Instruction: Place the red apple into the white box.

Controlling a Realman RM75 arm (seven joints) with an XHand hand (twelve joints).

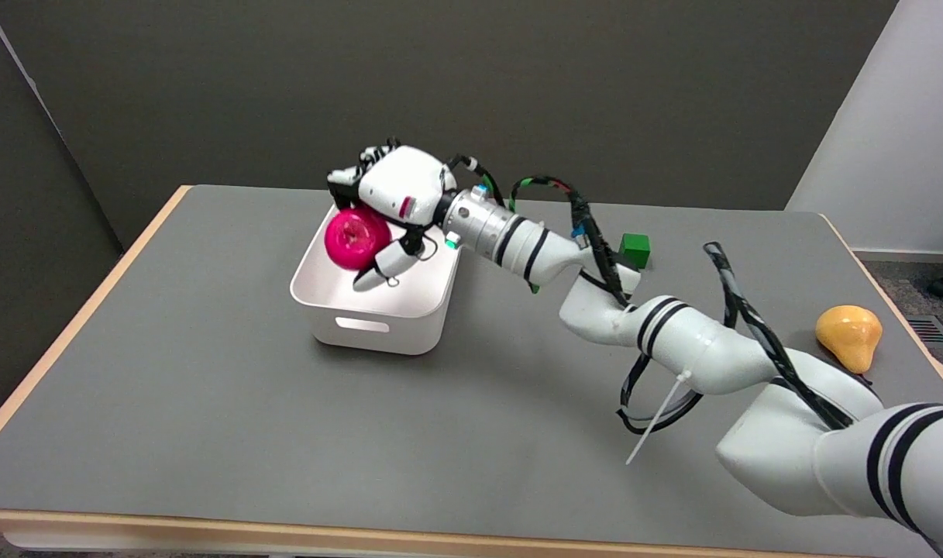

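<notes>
Above the box (378,310), a little left of the frame's centre, the apple (355,238) was held by the right hand (397,205). The fruit was gripped from above and from the right: dark fingertips (343,180) were curled over its top, and another finger (382,271) was pressed against its lower right side. The apple appeared to be within the box's opening, over the far left part, level with or just above the rim; whether it was touching the floor or a wall of the box could not be told. Its pale stem hollow was turned toward the camera.

The box was seen as white, open-topped, with rounded corners and a slot handle in its near wall, and it was set on the grey table (208,403). The right arm (672,333) was stretched in from the lower right of the frame across the table, with black cables looped along it and a white cable tie hanging from it.

Right of centre, just behind the arm, a green cube (634,250) was seen on the table. At the right edge of the frame, well apart from the box, a yellow pear (851,335) was lying on the table.
</notes>
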